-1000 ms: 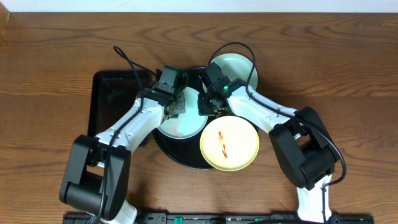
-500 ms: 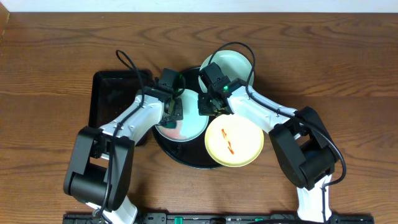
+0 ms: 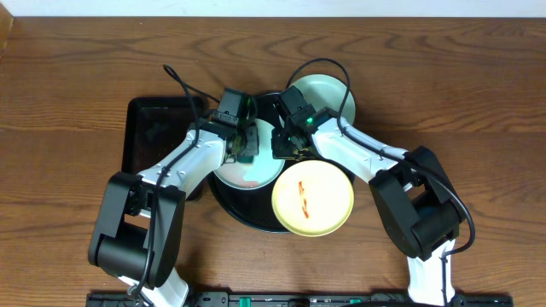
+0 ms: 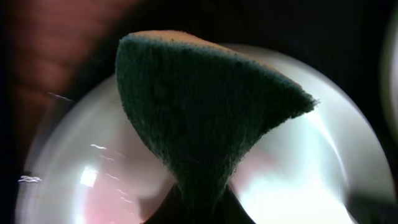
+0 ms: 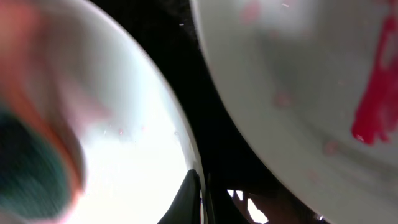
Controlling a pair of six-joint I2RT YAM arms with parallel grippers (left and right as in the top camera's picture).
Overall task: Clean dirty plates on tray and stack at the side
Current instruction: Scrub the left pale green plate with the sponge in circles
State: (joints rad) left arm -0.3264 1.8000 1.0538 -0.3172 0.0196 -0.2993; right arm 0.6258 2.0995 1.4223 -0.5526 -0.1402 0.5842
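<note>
The round black tray [image 3: 243, 213] sits mid-table. A mint-green plate [image 3: 252, 170] lies in it, with pink smears [image 4: 118, 199]. My left gripper [image 3: 243, 147] is shut on a dark green sponge [image 4: 199, 118] and holds it on this plate. My right gripper [image 3: 284, 147] is shut on the plate's right rim [image 5: 194, 168]. A pale yellow plate [image 3: 313, 196] with red smears [image 5: 376, 99] overlaps the tray's right side. A second mint-green plate [image 3: 328, 94] lies behind the right arm at the tray's far right.
A rectangular black tray [image 3: 153, 136] lies left of the round tray, under the left arm. Brown wood tabletop [image 3: 478, 102] spreads all round. Cables loop over both wrists.
The left gripper has shifted the sponge back and forth across the mint plate. The yellow plate has shifted slightly, right and then back left. The right gripper has held its place.
</note>
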